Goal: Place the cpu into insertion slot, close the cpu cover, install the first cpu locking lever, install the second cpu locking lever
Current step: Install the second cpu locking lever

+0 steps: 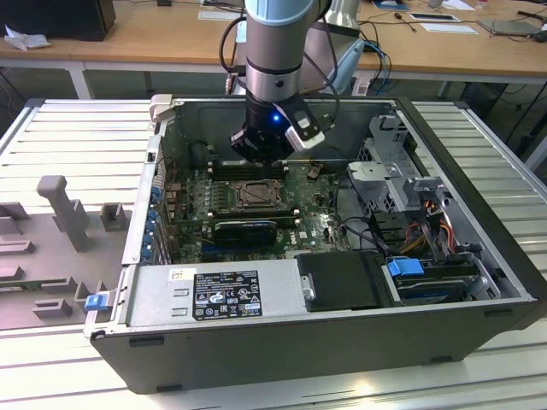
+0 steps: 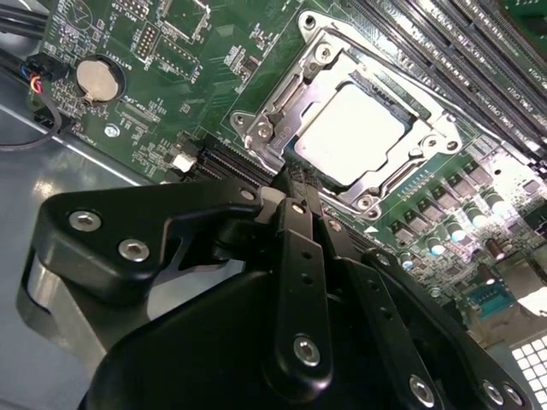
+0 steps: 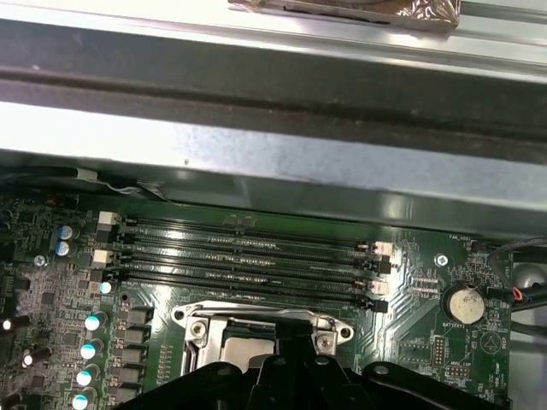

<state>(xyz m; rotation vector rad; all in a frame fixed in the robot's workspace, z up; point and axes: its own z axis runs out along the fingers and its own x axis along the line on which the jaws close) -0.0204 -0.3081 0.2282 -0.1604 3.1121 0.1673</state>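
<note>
Inside the open computer case (image 1: pixel 479 282), your gripper (image 1: pixel 259 154) hangs low over the green circuit board (image 1: pixel 320 226), right above the insertion slot (image 1: pixel 255 196) near the board's middle. Your second wrist view shows its black fingers (image 2: pixel 297 248) drawn close together with nothing held between them, tips just beside one edge of the slot. The cpu (image 2: pixel 350 135) already lies in the slot, pale face up, and the cpu cover (image 2: pixel 282 111) sits flat around it, the chip showing through the cut-out. You cannot tell from these views how the locking levers stand. Long black memory slots (image 3: pixel 248 252) run alongside the socket toward the case wall, and a round coin battery (image 3: pixel 465 302) sits near the board's corner. The case rests on a ribbed grey metal surface (image 1: pixel 77 145); grey plastic fixtures (image 1: pixel 64 209) stand on it toward the exterior view's left. A blue clip (image 1: pixel 97 300) sticks out at the case's near corner. Behind, wooden desks (image 1: pixel 171 34) carry papers and cables
</note>
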